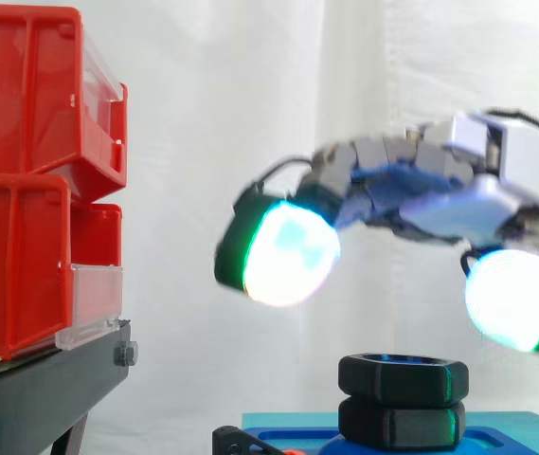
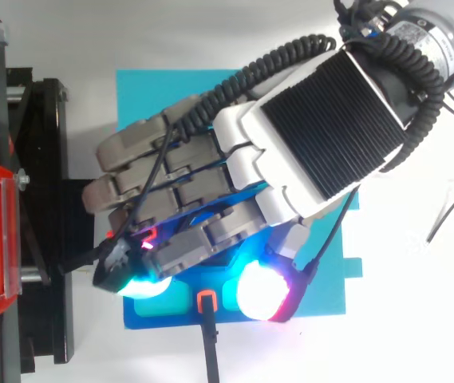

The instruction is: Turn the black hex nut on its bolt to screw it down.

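A black hex nut (image 1: pixel 403 376) sits on top of a second black hex piece (image 1: pixel 402 422) on a blue base (image 1: pixel 506 431). My hand (image 1: pixel 458 204) hovers a short way above the nut without touching it. Its fingers reach out to the left, nearly straight. One glowing fingertip (image 1: pixel 290 253) hangs left of the nut and the thumb pad (image 1: pixel 511 299) hangs to its right. From above, the hand (image 2: pixel 211 183) covers the middle of the blue base (image 2: pixel 143 100) and hides the nut. Nothing is held.
Red bins (image 1: pixel 23 180) are stacked on a black stand (image 1: pixel 42 393) at the left, close to the base. A small orange clip (image 2: pixel 206 302) sits at the near edge of the base. A thin cable (image 2: pixel 450 207) lies on the white table to the right.
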